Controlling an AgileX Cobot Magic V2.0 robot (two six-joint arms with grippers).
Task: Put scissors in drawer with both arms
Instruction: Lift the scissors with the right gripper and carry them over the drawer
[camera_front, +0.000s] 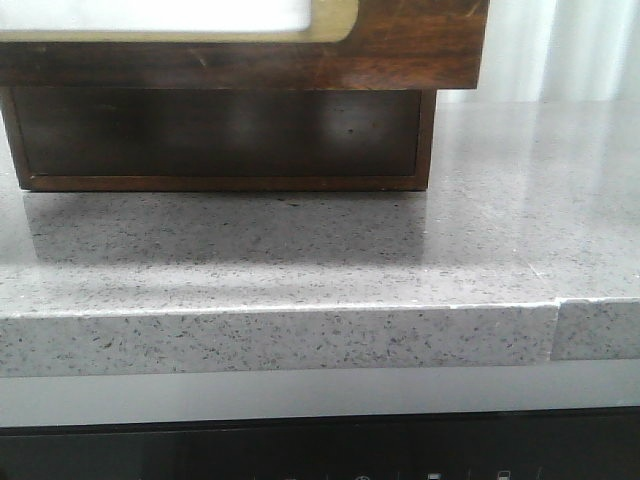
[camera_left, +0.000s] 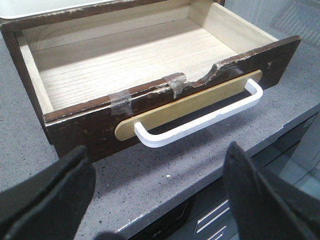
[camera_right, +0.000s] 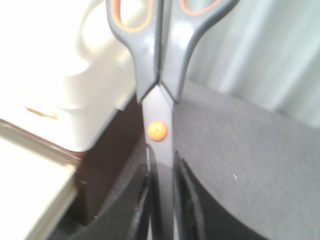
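The drawer (camera_left: 75, 132) stands pulled open in the left wrist view. Its bare wooden inside (camera_left: 130, 60) holds nothing, and a white handle (camera_left: 200, 122) runs across its dark front. In the front view only its reddish-brown front (camera_front: 420, 50) shows, at the top. My left gripper (camera_left: 157, 148) hangs open over the counter edge just before that handle, with nothing between its fingers. My right gripper (camera_right: 161, 172) is shut on the blades of the scissors (camera_right: 159, 112), whose grey, orange-lined handles point away from it. Neither gripper shows in the front view.
The grey speckled counter (camera_front: 400, 260) ends in a front edge (camera_front: 300, 340) close to the robot. Under the drawer front sits a dark wooden cabinet recess (camera_front: 220, 135). A white box (camera_right: 65, 85) rests on top of the dark cabinet beside the scissors.
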